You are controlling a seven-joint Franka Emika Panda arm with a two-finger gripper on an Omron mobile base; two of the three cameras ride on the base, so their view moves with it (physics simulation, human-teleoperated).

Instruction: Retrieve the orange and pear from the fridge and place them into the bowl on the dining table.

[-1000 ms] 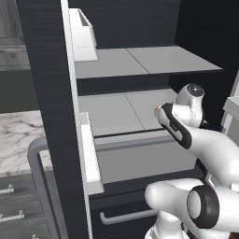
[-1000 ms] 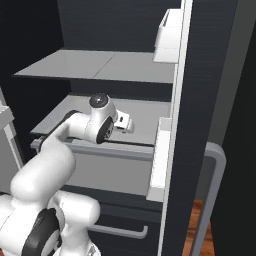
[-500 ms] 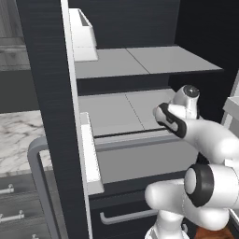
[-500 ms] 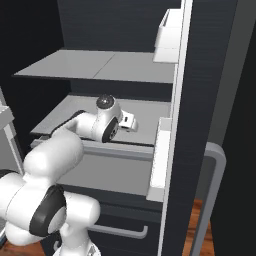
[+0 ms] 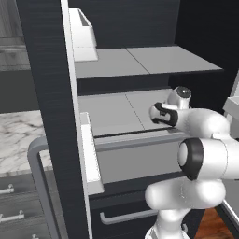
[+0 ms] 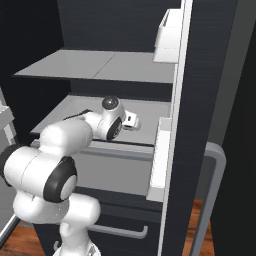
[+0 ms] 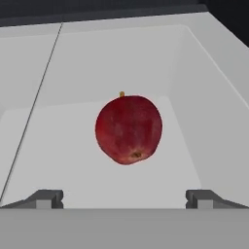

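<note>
Left base view, left to right: marble counter [image 5: 14, 140] at left edge, mid-height; below it grey drawer fronts with small handles. Open fridge door [image 5: 49, 107] runs top to bottom left of centre, edge-on, with a grey bar handle [image 5: 39, 186] at lower left and a white door bin [image 5: 81, 32] at upper left. Fridge [image 5: 200, 46] interior fills centre and right: upper light-grey shelf [image 5: 144, 60] above centre, lower shelf [image 5: 112, 112] at mid-frame, drawer with horizontal handle [image 5: 126, 217] at bottom centre. Arm rises from lower right, wrist reaching in over the lower shelf at centre right

Right base view: arm from lower left, hand at frame centre above the lower shelf; door edge right of centre, bar handle at lower right

Hand view: gripper [image 7: 124, 197] with fingers spread wide, tips [image 7: 46, 198] at lower left and lower right, nothing between them. Dark-red apple [image 7: 129, 129] with a short stem sits at frame centre on the pale shelf floor, ahead of the tips and clear of both. Shelf side wall rises at right; a thin seam runs down the left side

Task things: fridge open, arm reaching inside
</note>
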